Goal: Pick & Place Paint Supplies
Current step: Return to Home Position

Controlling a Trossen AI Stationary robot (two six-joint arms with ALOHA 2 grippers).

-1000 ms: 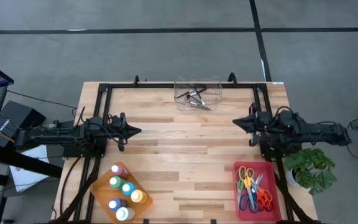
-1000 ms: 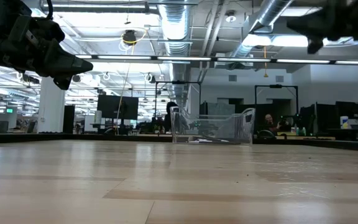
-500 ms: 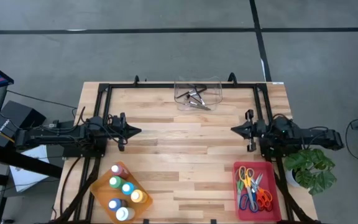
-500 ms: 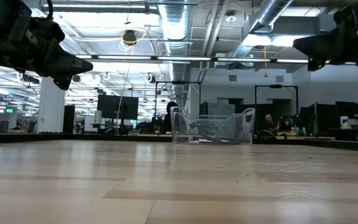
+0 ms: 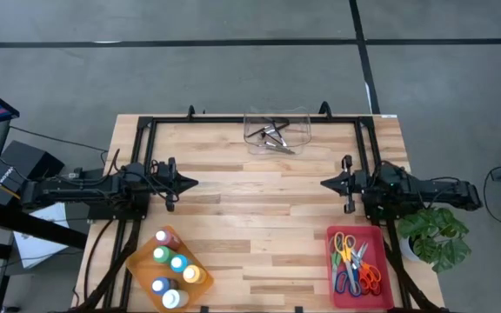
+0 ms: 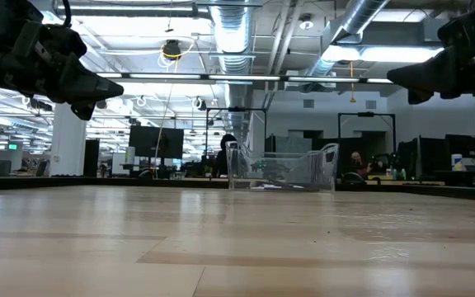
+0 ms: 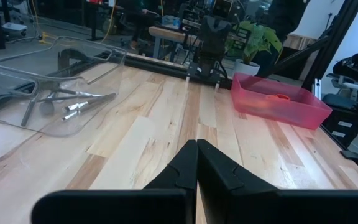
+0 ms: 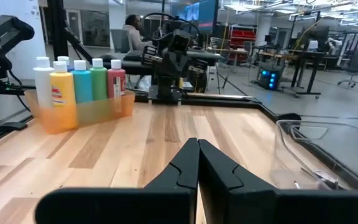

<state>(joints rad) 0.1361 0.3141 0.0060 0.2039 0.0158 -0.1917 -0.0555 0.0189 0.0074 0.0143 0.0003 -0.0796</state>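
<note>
Scissors [image 5: 355, 265] sit in red bin [image 5: 356, 229], lower right; I see left claw [image 5: 190, 183] and right claw [image 5: 326, 183] both pinched together, empty, above table [image 5: 259, 217].

Bright, even indoor light from overhead, ceiling strip lights [image 6: 221, 76] glaring white in the low view, wooden table [image 5: 259, 217] evenly lit, shadows seemingly faint, floor [image 5: 233, 69] a duller grey, pale glints on the transparent bin [image 6: 283, 169] walls.
</note>
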